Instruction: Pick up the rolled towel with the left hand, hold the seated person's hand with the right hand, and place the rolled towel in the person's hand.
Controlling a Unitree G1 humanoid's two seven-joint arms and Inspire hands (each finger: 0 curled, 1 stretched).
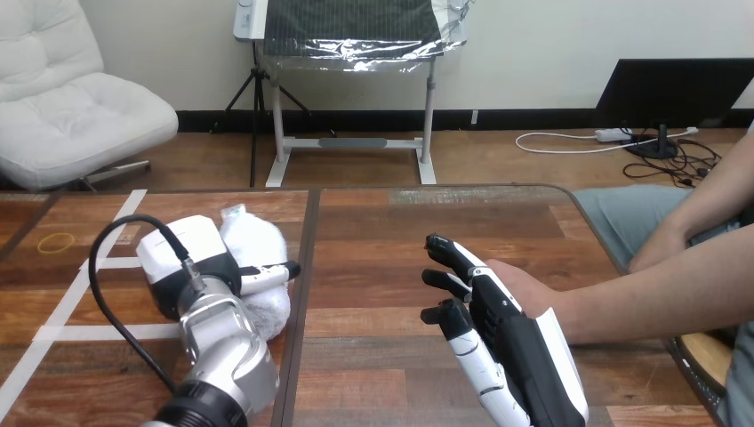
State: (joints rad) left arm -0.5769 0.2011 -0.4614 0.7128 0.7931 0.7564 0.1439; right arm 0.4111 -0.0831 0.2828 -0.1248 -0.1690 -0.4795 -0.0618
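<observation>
The white rolled towel (258,245) lies on the left half of the wooden table (382,222). My left hand (191,262) grips it from the left side, back towards the camera, thumb laid across the towel's near side and fingers wrapped over its far side. My right hand (485,320) stands on edge at centre right, its fingers relaxed and nearly straight, pointing away from me. The person's hand (525,283) is raised off the table just behind my right hand's palm, touching it, with the forearm reaching in from the right. I see no finger of mine curled round the person's hand.
A yellow rubber band (56,241) lies at the far left of the table. White tape lines (98,258) cross the left half. A dark seam (305,267) splits the tabletop in the middle. The person's second arm (702,209) hangs at the right edge.
</observation>
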